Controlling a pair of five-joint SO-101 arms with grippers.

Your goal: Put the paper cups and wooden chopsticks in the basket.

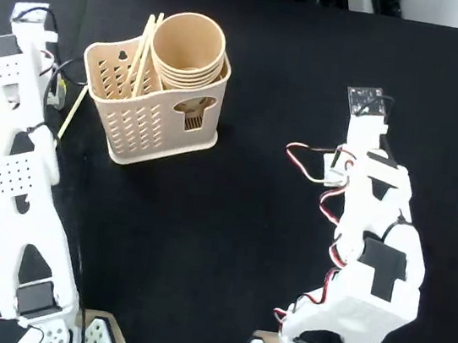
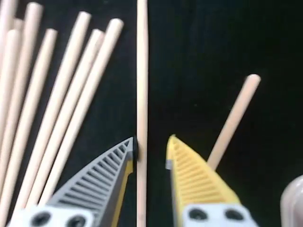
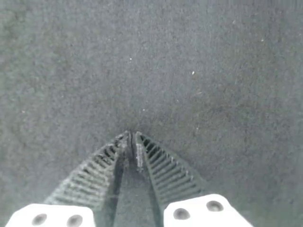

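- Chopstick pickup in hand: left gripper (image 2: 152, 139) straddles one wooden chopstick (image 2: 141, 71), jaws narrow, not yet clamped.
- Next: pinch, lift, carry to the basket (image 1: 145, 130).
- Right gripper (image 3: 131, 141) closed, empty.

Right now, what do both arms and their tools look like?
Both are white printed shells with black servo blocks and loose red, white and black cables. The left arm has perforated panels; the right arm has plainer ones. Left tool: one grey and one yellow ribbed triangular finger on white screwed mounts. Right tool: both fingers dark, ribbed.
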